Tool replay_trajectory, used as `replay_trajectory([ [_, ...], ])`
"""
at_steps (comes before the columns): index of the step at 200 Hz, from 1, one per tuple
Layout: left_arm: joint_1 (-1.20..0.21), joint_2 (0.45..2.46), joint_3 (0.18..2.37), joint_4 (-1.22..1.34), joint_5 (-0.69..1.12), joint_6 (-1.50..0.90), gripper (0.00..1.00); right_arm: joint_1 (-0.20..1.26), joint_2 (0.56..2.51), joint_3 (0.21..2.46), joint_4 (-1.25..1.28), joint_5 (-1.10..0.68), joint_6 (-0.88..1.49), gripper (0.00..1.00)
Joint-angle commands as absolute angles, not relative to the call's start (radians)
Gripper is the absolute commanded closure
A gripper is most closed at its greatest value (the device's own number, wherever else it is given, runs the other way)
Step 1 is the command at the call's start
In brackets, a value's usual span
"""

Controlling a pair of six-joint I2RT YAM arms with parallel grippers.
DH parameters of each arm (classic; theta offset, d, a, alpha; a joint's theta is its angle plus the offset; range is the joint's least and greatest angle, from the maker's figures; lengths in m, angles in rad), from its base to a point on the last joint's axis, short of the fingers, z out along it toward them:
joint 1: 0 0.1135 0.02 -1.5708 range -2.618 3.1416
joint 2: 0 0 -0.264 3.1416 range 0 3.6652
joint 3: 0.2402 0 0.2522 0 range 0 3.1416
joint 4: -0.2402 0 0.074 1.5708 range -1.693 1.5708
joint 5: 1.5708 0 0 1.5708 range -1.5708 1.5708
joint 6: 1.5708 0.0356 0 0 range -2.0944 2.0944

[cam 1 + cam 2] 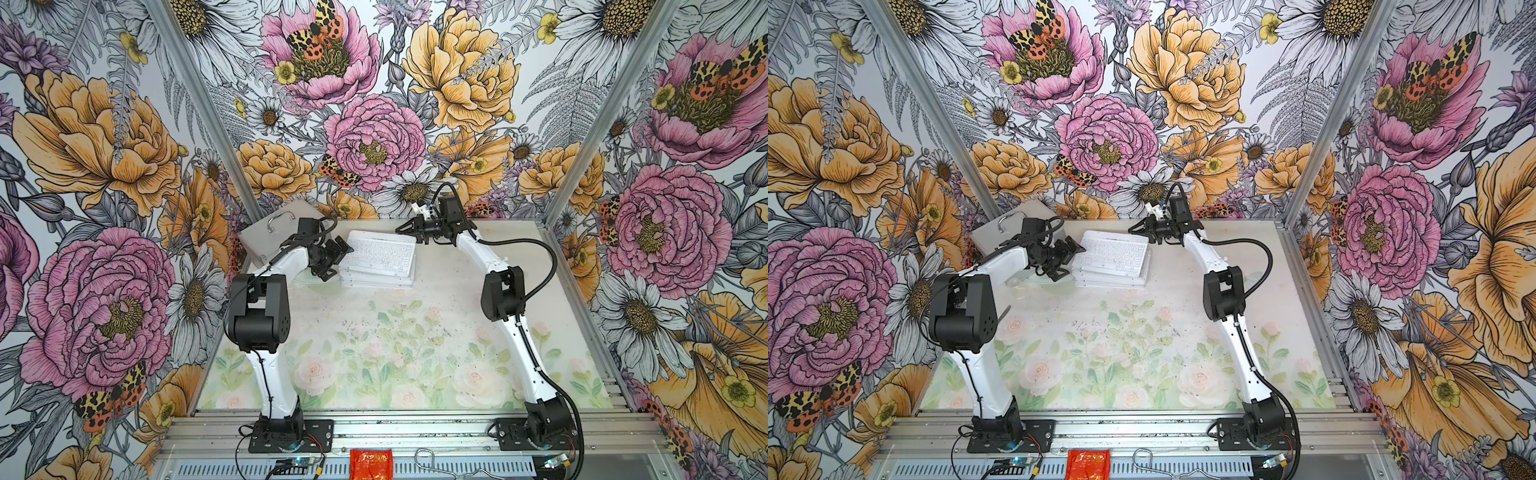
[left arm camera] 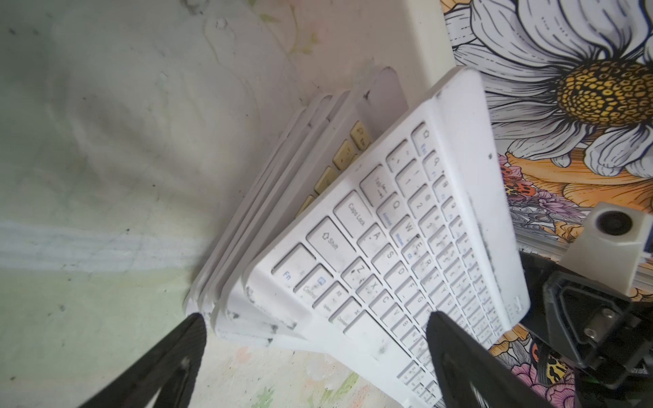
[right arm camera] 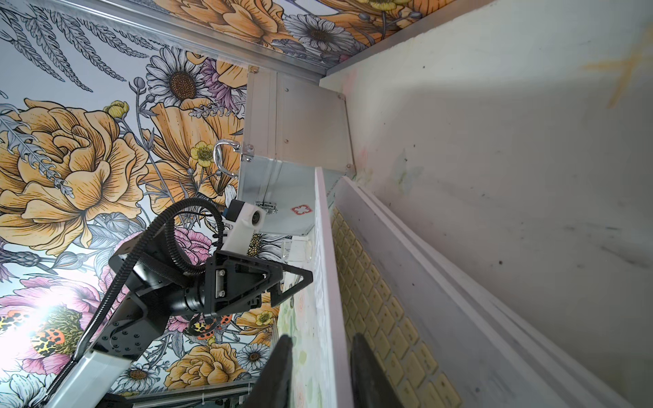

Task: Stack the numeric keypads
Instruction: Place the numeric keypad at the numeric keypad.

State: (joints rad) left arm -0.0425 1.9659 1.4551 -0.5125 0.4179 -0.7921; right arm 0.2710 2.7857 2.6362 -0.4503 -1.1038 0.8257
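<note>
At the back left of the surface [image 1: 415, 340] stands a silver case [image 1: 270, 224]. The left pincer [image 1: 341, 262], spread wide, hovers just beside the stack of numeric keypads [image 1: 376, 279] at back centre. The top white keypad [image 1: 380, 253] lies tilted on it. The right pincer [image 1: 409, 232] straddles its far right corner, slightly apart.

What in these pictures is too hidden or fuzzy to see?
Key colors of the lower keyboards: left wrist view, under the top keyboard; only yellow peeks out.
How many in the stack: both top views, edges too small to count.
Silver case: both top views, partly behind the left arm.
Right gripper: right wrist view, cut off by the picture's edge.
</note>
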Motion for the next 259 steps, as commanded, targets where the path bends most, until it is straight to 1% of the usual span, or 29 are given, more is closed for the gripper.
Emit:
replay_trajectory([
  [1,-0.035,1.973,1.473,-0.509,0.407,-0.769,0.01,0.262,2.813,2.675,-0.414,-1.094,0.791,0.65],
  [10,-0.034,1.972,1.471,-0.509,0.407,-0.769,0.01,0.259,2.814,2.675,-0.415,-1.087,0.785,0.63],
  [28,-0.033,1.972,1.471,-0.508,0.409,-0.768,0.01,0.255,2.819,2.678,-0.416,-1.069,0.776,0.52],
  [37,-0.033,1.973,1.470,-0.510,0.412,-0.769,0.01,0.253,2.820,2.677,-0.415,-1.056,0.769,0.49],
  [54,-0.035,1.973,1.470,-0.509,0.414,-0.770,0.01,0.249,2.819,2.681,-0.415,-1.036,0.756,0.35],
  [80,-0.036,1.966,1.463,-0.509,0.417,-0.770,0.01,0.246,2.813,2.687,-0.416,-1.002,0.742,0.23],
  [117,-0.037,1.957,1.453,-0.511,0.418,-0.769,0.01,0.246,2.795,2.687,-0.418,-0.949,0.718,0.15],
  [139,-0.038,1.945,1.444,-0.510,0.418,-0.769,0.01,0.245,2.779,2.687,-0.444,-0.896,0.694,0.12],
  [152,-0.036,1.938,1.441,-0.516,0.417,-0.765,0.01,0.245,2.762,2.686,-0.479,-0.863,0.677,0.07],
  [164,-0.035,1.926,1.437,-0.522,0.415,-0.760,0.01,0.245,2.724,2.674,-0.555,-0.784,0.639,0.01],
  [175,-0.034,1.911,1.431,-0.527,0.415,-0.754,0.01,0.245,2.654,2.606,-0.608,-0.679,0.607,0.00],
  [192,-0.031,1.879,1.412,-0.528,0.410,-0.750,0.01,0.248,2.502,2.397,-0.609,-0.509,0.609,0.00],
  [223,-0.028,1.832,1.375,-0.528,0.418,-0.748,0.01,0.280,2.262,2.072,-0.608,-0.281,0.637,0.00],
  [238,-0.029,1.830,1.362,-0.528,0.426,-0.746,0.01,0.312,2.199,1.974,-0.607,-0.223,0.658,0.00],
  [244,-0.030,1.795,1.357,-0.528,0.425,-0.747,0.01,0.322,2.186,1.950,-0.607,-0.217,0.671,0.00],
  [259,-0.033,1.784,1.346,-0.528,0.431,-0.745,0.01,0.351,2.173,1.910,-0.608,-0.215,0.703,0.00],
])
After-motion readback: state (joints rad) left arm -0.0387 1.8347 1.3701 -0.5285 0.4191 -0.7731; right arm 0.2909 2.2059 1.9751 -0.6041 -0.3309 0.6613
